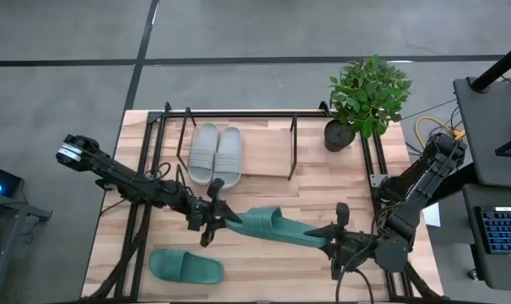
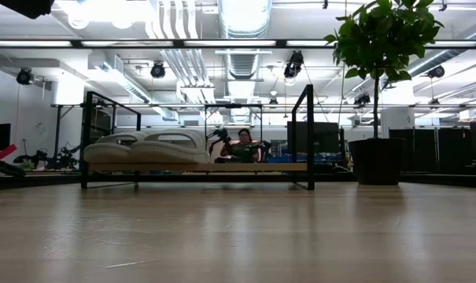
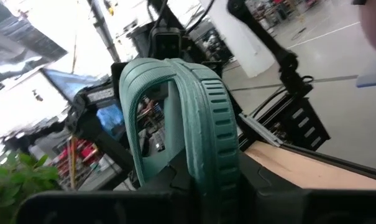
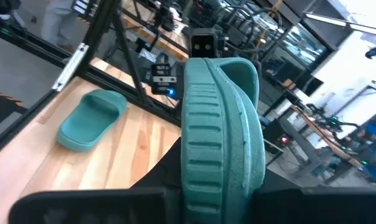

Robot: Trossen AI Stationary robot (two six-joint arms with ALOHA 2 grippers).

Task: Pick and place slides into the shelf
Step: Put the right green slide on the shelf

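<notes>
Teal slide (image 1: 272, 225) gripped by left hand (image 1: 214, 216), right hand (image 1: 338, 241); no legible writing.

Teal slides (image 1: 272, 225) (ribbed soles), grey pair (image 1: 215, 153), black shelf (image 1: 238, 116)

Both tools are gripping one teal slide (image 1: 272, 226) above the bench (image 1: 263, 270): left tool (image 1: 214, 216) at one end, right tool (image 1: 338, 238) at the other.
</notes>
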